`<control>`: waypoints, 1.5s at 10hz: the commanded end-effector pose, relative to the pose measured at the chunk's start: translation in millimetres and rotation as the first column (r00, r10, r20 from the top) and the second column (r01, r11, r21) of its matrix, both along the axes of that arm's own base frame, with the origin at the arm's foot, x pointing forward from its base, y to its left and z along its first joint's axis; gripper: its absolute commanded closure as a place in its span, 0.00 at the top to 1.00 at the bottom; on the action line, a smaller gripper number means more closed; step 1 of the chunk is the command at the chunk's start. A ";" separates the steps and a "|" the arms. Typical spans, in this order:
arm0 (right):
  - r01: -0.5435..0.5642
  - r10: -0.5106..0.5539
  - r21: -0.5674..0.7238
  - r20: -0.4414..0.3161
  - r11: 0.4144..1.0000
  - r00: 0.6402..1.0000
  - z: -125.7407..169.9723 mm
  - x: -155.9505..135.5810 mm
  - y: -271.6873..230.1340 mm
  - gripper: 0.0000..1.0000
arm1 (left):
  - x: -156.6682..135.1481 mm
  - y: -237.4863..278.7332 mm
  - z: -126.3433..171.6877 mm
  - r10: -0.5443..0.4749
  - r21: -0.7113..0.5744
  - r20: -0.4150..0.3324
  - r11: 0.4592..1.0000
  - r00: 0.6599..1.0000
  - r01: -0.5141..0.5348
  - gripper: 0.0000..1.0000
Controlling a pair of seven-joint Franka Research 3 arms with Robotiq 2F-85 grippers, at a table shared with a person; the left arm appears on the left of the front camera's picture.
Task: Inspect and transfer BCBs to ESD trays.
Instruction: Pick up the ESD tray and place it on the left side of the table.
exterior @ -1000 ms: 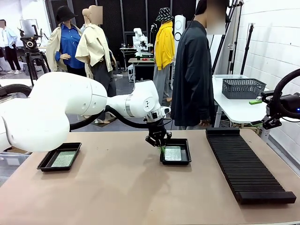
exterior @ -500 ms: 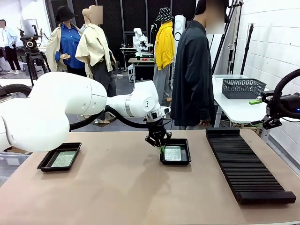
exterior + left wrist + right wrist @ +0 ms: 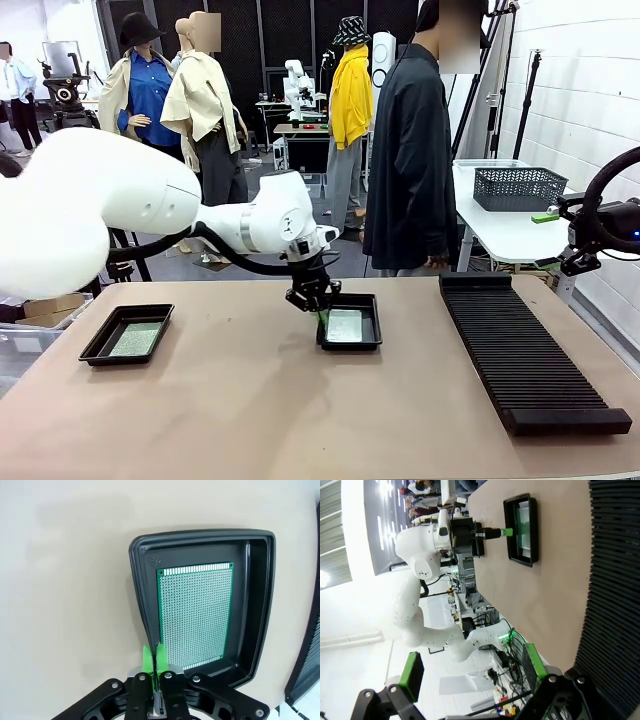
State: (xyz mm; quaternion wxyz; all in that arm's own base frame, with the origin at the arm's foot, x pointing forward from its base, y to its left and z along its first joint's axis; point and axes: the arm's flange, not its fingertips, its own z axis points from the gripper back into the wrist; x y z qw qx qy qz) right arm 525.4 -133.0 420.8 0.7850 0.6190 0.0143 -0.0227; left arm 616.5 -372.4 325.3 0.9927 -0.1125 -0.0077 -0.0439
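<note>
Tray rim pinched by left end effector (image 3: 154, 662): green pads closed narrow on the near-left wall of the middle ESD tray (image 3: 350, 341), so the tray lies straight ahead of the fingers, long axis running away from them in the wrist view. One BCB (image 3: 196, 615) lies flat inside, parallel to the tray walls, apart from the pinched rim. Second tray (image 3: 127, 334) w/ its own board sits well to the robot's left, near the table edge; judged target direction for a slide, since grip is on a rim, not on a board. L arm clearly nearer; right end effector (image 3: 472, 672) hangs off at the far right, pads spread wide, holding nothing, over the ribbed rack (image 3: 530, 360). Table (image 3: 250, 420) is bare tan, flat, open btwn the two trays: room enough. Risk: tray tipping, board shifting.
</note>
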 end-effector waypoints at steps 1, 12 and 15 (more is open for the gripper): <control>0.011 -0.011 -0.006 -0.002 1.000 1.000 0.8 -2.7 3.0 1.00 | -29.5 33.3 -0.8 -0.015 -0.012 0.021 1.000 1.000 0.015 0.00; 0.011 -0.011 -0.006 -0.002 1.000 1.000 0.8 -2.7 3.0 1.00 | -48.6 169.5 -8.3 0.087 0.035 0.008 0.996 0.996 -0.088 0.00; 0.011 -0.011 -0.006 -0.002 1.000 1.000 0.8 -2.7 3.0 1.00 | -47.1 207.7 -7.5 0.099 0.059 -0.009 0.993 0.995 -0.098 0.00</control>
